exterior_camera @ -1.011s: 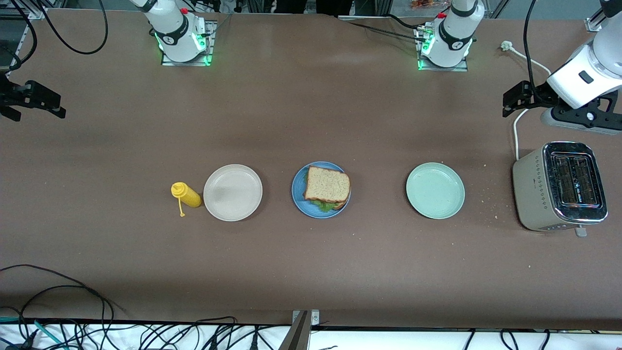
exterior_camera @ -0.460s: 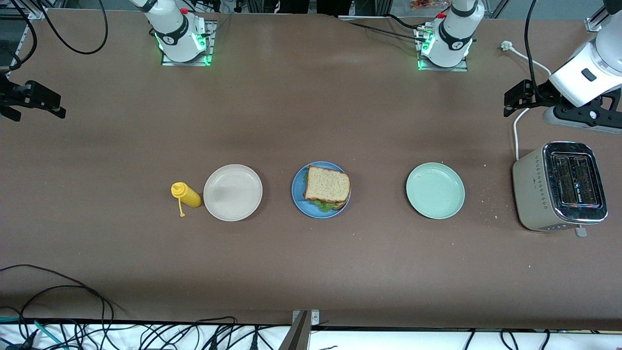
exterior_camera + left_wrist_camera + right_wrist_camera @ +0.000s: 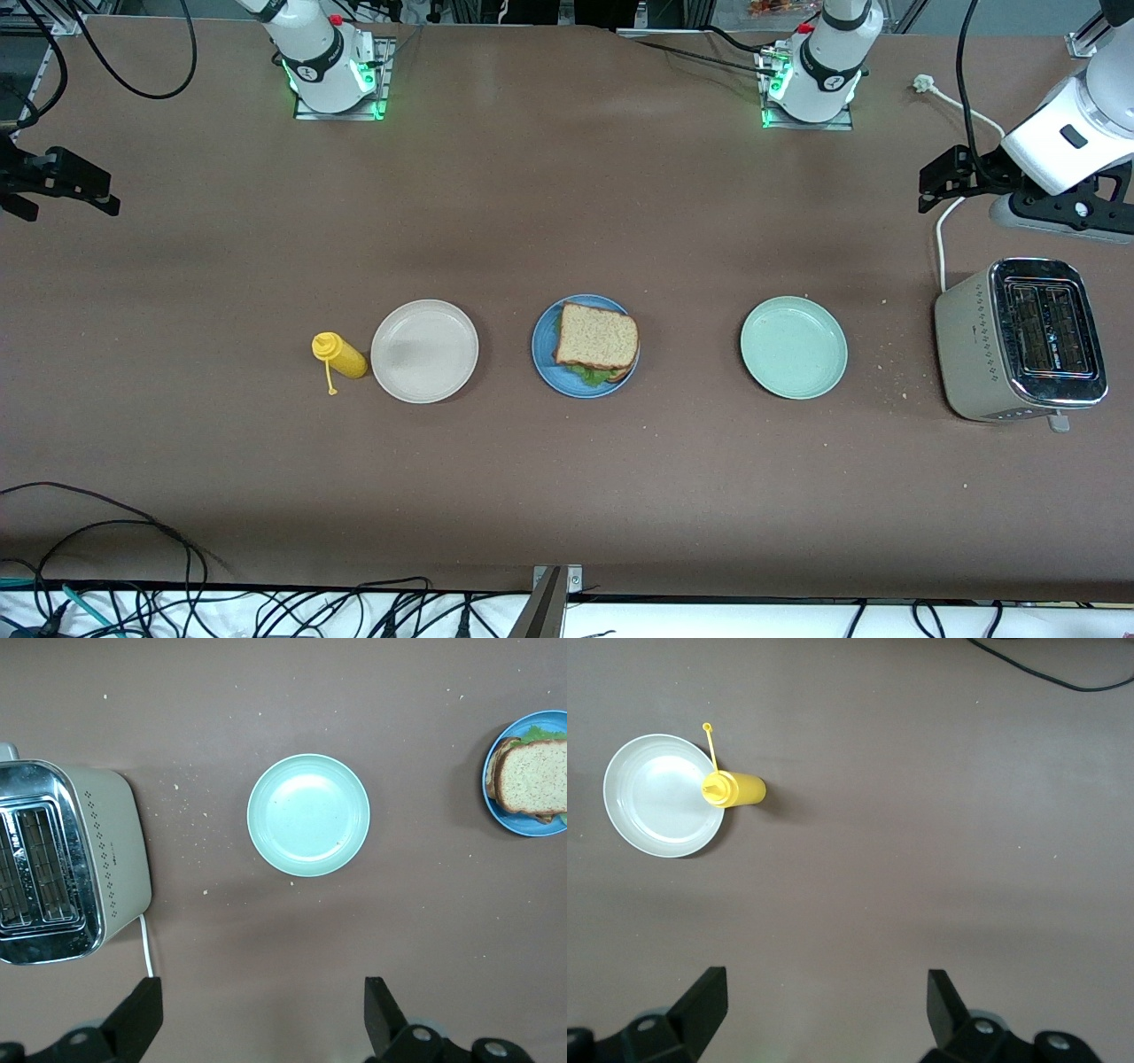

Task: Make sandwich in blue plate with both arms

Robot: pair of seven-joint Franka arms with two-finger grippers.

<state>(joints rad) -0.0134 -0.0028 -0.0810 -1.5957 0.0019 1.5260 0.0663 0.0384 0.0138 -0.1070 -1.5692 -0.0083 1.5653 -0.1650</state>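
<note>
The sandwich (image 3: 596,338) lies on the blue plate (image 3: 543,356) in the middle of the table. It is a brown bread slice on top with green lettuce (image 3: 589,375) peeking out beneath. The left wrist view catches the blue plate (image 3: 523,826) and sandwich (image 3: 532,775) at its edge. My left gripper (image 3: 926,188) (image 3: 263,992) hangs open and empty over the table by the toaster's cord. My right gripper (image 3: 104,199) (image 3: 826,981) hangs open and empty over bare table at the right arm's end. Both are well away from the plate.
A beige-white plate (image 3: 423,351) and a yellow squeeze bottle (image 3: 341,354) lie toward the right arm's end. A pale green plate (image 3: 793,347) and a toaster (image 3: 1019,341) with a white cord (image 3: 941,257) lie toward the left arm's end. Cables (image 3: 106,532) trail nearest the front camera.
The left arm's hand has stayed where it was. The right arm, plates and sandwich have not moved.
</note>
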